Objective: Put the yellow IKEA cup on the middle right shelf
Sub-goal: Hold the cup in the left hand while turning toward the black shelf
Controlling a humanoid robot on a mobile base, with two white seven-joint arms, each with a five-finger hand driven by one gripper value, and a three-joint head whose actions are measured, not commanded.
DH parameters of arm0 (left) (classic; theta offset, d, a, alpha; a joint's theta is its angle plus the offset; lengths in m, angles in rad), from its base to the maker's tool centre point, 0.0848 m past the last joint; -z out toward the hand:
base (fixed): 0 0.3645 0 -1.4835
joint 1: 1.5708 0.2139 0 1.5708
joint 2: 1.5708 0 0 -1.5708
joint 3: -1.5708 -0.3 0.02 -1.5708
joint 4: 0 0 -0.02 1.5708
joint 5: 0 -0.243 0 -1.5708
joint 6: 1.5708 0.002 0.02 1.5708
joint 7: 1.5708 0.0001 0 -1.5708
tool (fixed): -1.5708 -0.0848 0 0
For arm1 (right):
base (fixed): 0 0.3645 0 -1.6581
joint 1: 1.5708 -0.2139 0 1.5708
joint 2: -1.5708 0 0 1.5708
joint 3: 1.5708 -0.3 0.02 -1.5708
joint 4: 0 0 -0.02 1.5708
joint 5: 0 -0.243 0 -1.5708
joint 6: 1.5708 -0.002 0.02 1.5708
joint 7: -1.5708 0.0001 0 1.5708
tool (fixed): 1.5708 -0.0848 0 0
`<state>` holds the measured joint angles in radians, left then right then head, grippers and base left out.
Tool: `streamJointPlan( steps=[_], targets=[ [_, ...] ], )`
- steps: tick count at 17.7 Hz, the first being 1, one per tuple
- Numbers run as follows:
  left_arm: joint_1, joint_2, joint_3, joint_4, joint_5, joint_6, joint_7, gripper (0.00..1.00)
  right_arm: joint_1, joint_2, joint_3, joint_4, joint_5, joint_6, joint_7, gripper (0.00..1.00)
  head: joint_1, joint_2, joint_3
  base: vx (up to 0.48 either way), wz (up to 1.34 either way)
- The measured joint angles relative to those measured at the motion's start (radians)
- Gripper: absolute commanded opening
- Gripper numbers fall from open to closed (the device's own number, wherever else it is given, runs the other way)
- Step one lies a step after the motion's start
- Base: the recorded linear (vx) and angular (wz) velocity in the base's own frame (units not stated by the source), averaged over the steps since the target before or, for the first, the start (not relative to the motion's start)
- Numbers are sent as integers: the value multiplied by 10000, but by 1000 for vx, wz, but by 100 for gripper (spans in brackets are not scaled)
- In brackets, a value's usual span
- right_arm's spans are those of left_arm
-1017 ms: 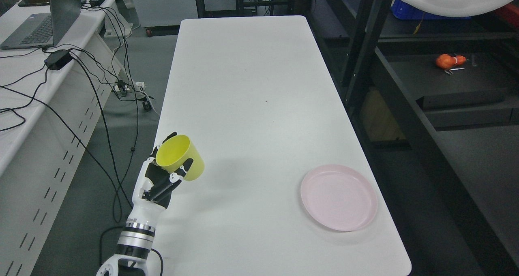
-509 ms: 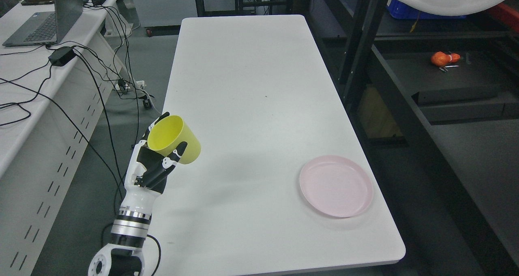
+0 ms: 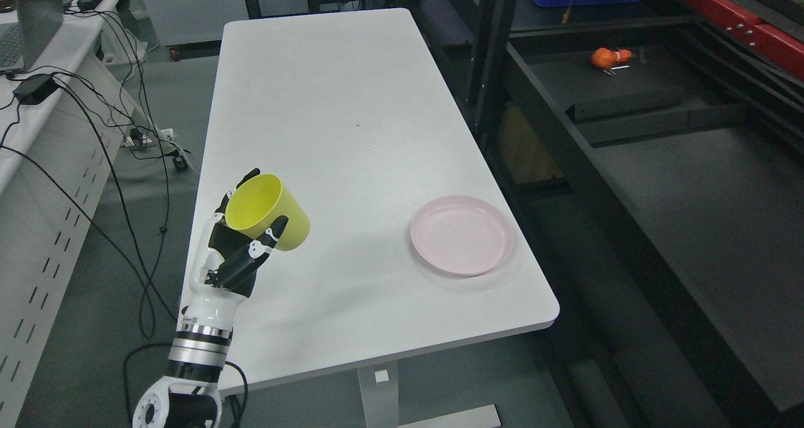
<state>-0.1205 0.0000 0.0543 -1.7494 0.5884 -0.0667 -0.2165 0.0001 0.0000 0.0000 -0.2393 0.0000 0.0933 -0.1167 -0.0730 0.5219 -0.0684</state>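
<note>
One yellow cup (image 3: 269, 213), one pink plate (image 3: 461, 235), one white table (image 3: 352, 132) and one robot hand are in view. The left hand (image 3: 242, 246), white and black with jointed fingers, comes up from the lower left of the frame and is closed around the cup, fingers wrapped about its smooth wall. The cup is a plain, slightly tapered plastic cylinder, tilted so its open mouth faces the upper left; its inside looks empty. It is held above the table's left edge, in the lower left part of the frame.

The table is a long matte rectangle with rounded corners, running from the bottom centre toward the top of the frame. The plate, round and shallow with a raised rim, lies flat on the table near its right edge, lower right of centre, with nothing in it and well apart from the cup.

To the right stands a dark metal shelf rack (image 3: 496, 70); on one of its black shelves, in the upper right, rests one small orange object (image 3: 604, 57). At the far left, black cables (image 3: 107, 139) hang from a white desk (image 3: 38, 183).
</note>
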Motion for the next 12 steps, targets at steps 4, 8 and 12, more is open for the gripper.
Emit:
streamJointPlan(
  steps=[4, 8, 12],
  targets=[
    [16, 0, 11, -52, -8, 2, 0, 1, 0, 0, 0, 0, 0, 0, 0, 99, 0, 0, 0, -227, -398],
    [21, 0, -5, -82, -17, 4, 1, 1, -1, 0, 0, 0, 0, 0, 2, 99, 0, 0, 0, -243, -414],
    [25, 0, -140, -107, -19, 6, 1, 1, -1, 0, 0, 0, 0, 0, 2, 99, 0, 0, 0, -249, -510]
  ],
)
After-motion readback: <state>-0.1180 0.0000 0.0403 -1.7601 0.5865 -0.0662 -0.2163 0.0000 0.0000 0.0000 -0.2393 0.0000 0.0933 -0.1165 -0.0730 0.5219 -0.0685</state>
